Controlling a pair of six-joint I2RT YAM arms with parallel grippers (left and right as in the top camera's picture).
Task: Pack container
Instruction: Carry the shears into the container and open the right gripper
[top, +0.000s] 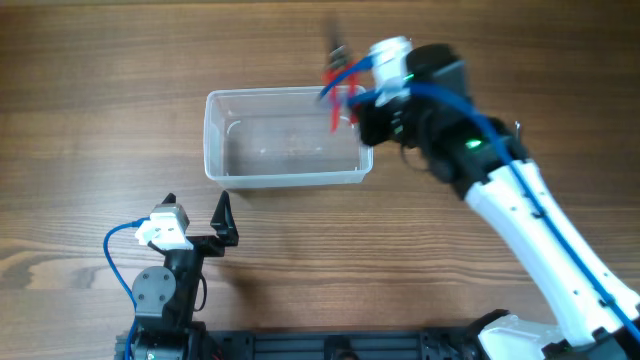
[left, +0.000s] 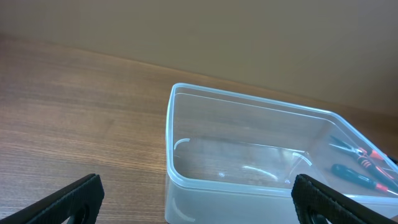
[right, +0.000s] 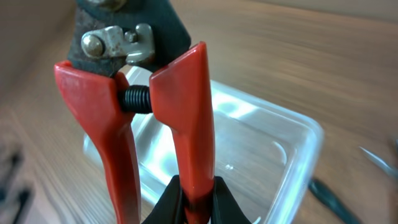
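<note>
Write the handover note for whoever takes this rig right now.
Left gripper: open, empty, on the near side of the container.
Right gripper: shut on the red-handled pliers, held above the container's right end.
Done: nothing shows inside the container.
To do: lower and release the pliers inside. At least one dark tool lies on the table beside the container, probably to be packed next.

Clear rectangular container (top: 280, 140), rounded corners, upright, open-topped.
</note>
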